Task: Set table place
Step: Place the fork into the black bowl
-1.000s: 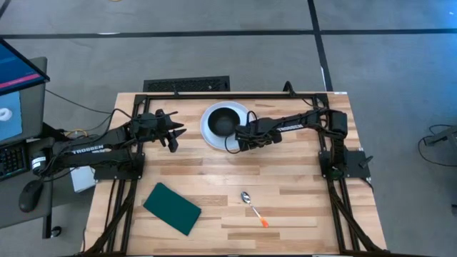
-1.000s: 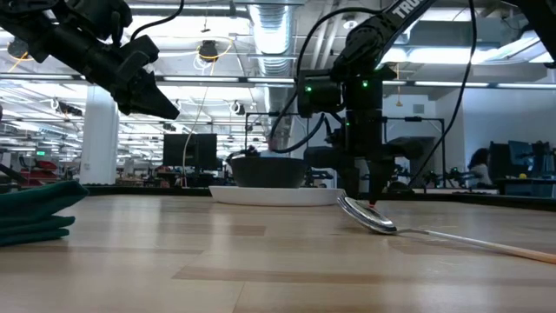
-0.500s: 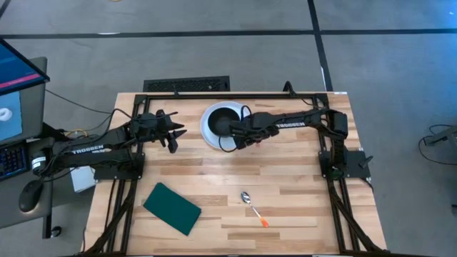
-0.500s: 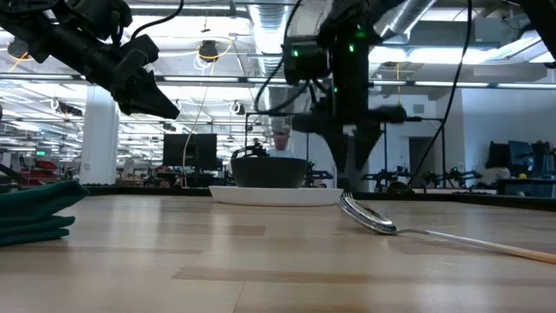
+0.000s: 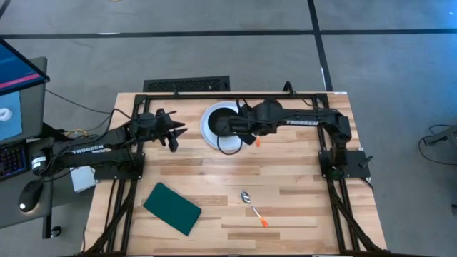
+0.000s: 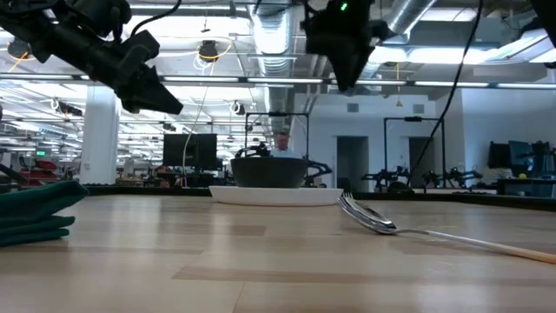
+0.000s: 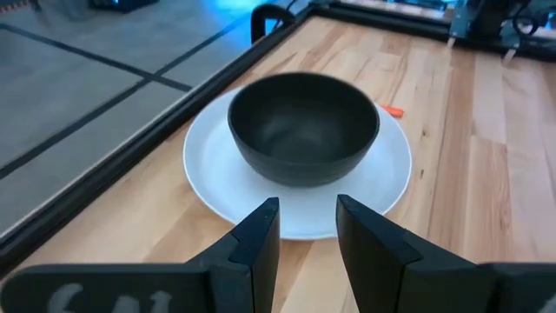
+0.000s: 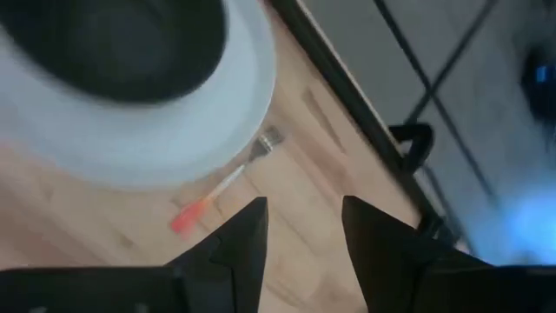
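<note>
A round white plate (image 5: 214,135) lies at the far middle of the wooden table (image 5: 285,178), and a black bowl (image 5: 223,121) stands on it; both show in the left wrist view (image 7: 217,187). A fork with an orange handle (image 8: 224,185) lies flat on the table just right of the plate; its handle shows in the high view (image 5: 257,141). My right gripper (image 5: 241,130) hangs open and empty high above the plate's right edge (image 8: 304,209). My left gripper (image 5: 175,133) hovers open and empty left of the plate (image 7: 307,204).
A spoon with an orange handle tip (image 5: 253,207) lies nearer the front, right of centre, and shows close in the low view (image 6: 373,222). A dark green pad (image 5: 171,207) lies at the front left. A black frame (image 5: 235,95) runs along the far edge.
My right gripper has risen from the table just right of the plate to high above the plate's right edge, turning as it went. The fork lies where the gripper stood.
</note>
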Controlling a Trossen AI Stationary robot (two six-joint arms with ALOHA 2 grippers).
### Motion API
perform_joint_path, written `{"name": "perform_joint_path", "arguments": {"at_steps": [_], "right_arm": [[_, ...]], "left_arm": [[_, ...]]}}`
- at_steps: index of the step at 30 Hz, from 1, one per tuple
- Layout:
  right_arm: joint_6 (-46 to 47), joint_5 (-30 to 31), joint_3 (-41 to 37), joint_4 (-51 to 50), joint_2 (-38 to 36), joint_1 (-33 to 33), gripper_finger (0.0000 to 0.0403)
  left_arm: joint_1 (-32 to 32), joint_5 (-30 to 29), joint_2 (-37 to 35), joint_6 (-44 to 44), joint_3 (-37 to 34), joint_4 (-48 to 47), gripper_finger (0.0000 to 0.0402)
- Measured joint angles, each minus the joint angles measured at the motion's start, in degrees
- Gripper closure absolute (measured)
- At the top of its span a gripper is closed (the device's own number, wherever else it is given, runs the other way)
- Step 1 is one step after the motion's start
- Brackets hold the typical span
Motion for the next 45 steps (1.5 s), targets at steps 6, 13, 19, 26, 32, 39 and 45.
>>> {"name": "perform_joint_path", "arguments": {"at_steps": [6,13,19,26,32,39,45], "right_arm": [[-6.9,0.4,-1.1,0.2,-5.1,1.4,0.0235],[4.3,-0.9,-6.5,-0.7,-14.3,2.7,0.0236],[15.4,-7.5,-16.6,1.4,-20.6,8.6,0.0239],[20.1,-14.8,-27.2,17.4,-19.8,18.9,0.0237],[19.8,-18.3,-29.1,31.1,-12.0,24.4,0.0239],[24.0,-27.6,-29.1,37.3,-2.4,28.3,0.0236],[32.6,-29.8,-28.9,37.8,0.4,34.4,0.0239]], "left_arm": [[0.0,-0.1,0.0,0.0,0.0,2.2,0.0296],[0.0,-0.6,0.0,0.0,0.0,1.1,0.0296],[0.0,-0.6,0.0,0.1,0.0,0.2,0.0296],[0.0,-0.6,0.0,1.5,0.0,0.3,0.0296],[0.0,-0.6,0.0,1.5,0.0,0.0,0.0296],[0.0,-0.4,0.0,1.5,0.0,-2.1,0.0296],[0.0,-0.1,0.0,-0.1,0.0,-5.2,0.0296]]}}
